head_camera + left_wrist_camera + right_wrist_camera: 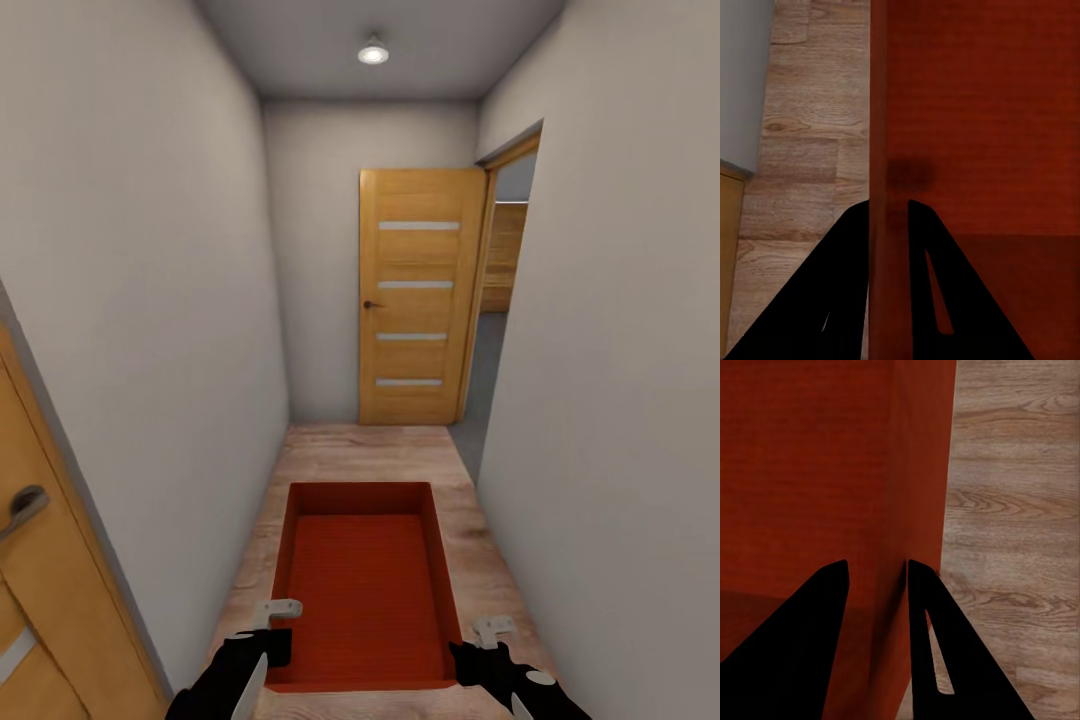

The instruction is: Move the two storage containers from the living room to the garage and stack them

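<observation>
Head view looks down a narrow corridor; both wrist views sit close above the storage container (365, 580), shared by all 3.

Soft, even illumination is coming from a round recessed ceiling lamp (373, 50), which is glowing white with a slight halo against the grey ceiling. Pale plaster walls (150, 250) are reading bright and nearly shadowless. Straight edges are bowing outward toward the head view's borders. Wrist views are rendering slightly soft, their black gripper fingers (945, 300) showing as flat silhouettes without detail.
</observation>
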Robot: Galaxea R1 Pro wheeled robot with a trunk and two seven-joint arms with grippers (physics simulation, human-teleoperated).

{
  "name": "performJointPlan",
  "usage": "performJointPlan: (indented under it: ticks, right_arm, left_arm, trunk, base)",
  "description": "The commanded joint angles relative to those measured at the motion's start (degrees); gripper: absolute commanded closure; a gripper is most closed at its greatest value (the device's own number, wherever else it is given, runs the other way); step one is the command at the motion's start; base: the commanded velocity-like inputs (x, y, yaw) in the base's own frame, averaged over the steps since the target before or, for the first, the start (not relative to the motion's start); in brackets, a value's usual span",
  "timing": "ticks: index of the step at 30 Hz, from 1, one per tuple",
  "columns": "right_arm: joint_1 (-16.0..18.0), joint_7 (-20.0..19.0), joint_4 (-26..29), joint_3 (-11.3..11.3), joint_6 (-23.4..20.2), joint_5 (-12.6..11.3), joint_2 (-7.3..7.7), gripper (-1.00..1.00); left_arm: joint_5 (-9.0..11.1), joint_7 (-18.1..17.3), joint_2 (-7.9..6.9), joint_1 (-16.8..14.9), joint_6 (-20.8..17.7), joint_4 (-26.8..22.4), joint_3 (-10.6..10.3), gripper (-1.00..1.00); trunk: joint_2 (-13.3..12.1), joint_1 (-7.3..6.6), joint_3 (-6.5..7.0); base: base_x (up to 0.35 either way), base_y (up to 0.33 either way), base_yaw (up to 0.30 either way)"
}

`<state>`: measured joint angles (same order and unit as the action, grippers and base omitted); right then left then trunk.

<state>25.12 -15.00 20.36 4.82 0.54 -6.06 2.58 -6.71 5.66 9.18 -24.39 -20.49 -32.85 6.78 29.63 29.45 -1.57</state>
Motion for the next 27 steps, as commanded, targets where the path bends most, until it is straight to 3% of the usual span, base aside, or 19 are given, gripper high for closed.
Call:
performJointPlan:
  ticks: [1, 27]
  right_arm:
    - [0.01, -0.12, -0.06, 0.28, 0.07, -0.69, 0.05, 1.0]
    - [0.01, -0.21, -0.06, 0.27, 0.07, -0.71, 0.05, 1.0]
  left_arm:
    - [-1.02, 0.14, 0.12, -0.07, -0.34, -0.55, 2.53, 1.0]
    - [-1.02, 0.14, 0.13, -0.05, -0.34, -0.55, 2.45, 1.0]
  trunk:
    - [0.11, 0.06, -0.12]
    - [0.11, 0.06, -0.12]
  base:
    - [0.327, 0.0, 0.0]
    - [0.327, 0.0, 0.0]
